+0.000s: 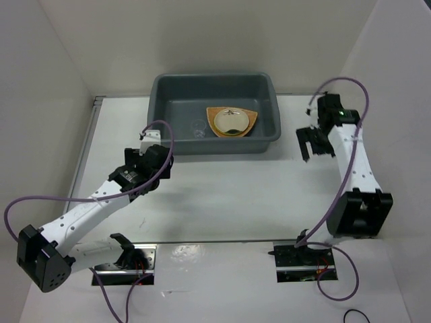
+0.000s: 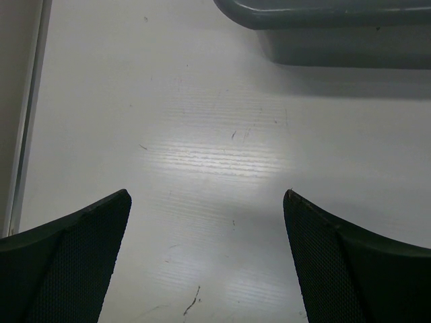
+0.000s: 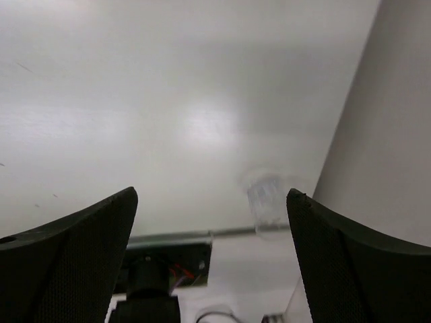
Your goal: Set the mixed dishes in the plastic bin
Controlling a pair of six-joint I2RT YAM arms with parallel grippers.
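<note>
Large rectangular dark grey plastic bin (image 1: 215, 76) sits at the far middle of the white table (image 1: 222, 195). Inside it, right of centre: fan-shaped woven orange-tan basket tray (image 1: 251, 120) with the shiny cream-gold round plate (image 1: 232, 122) resting on it. Small clear cup (image 1: 199, 129) stands left of the tray, also inside the bin. No lime-green plate can be made out; it may lie under the gold one. Left gripper (image 2: 207, 193) hangs just outside the bin's near-left corner, jaws spread wide, nothing held. Right gripper (image 3: 211, 191) is off the bin's right end, jaws likewise wide and empty. The right wrist view shows a faint clear cup-like shape (image 3: 266, 205) on the table by the side wall; I cannot tell what it is. Risks, as I judge them: if that is a dish, it is easily overlooked, and light enough to tip when nudged; the left fingers could also catch the bin's rim and shove it.
</note>
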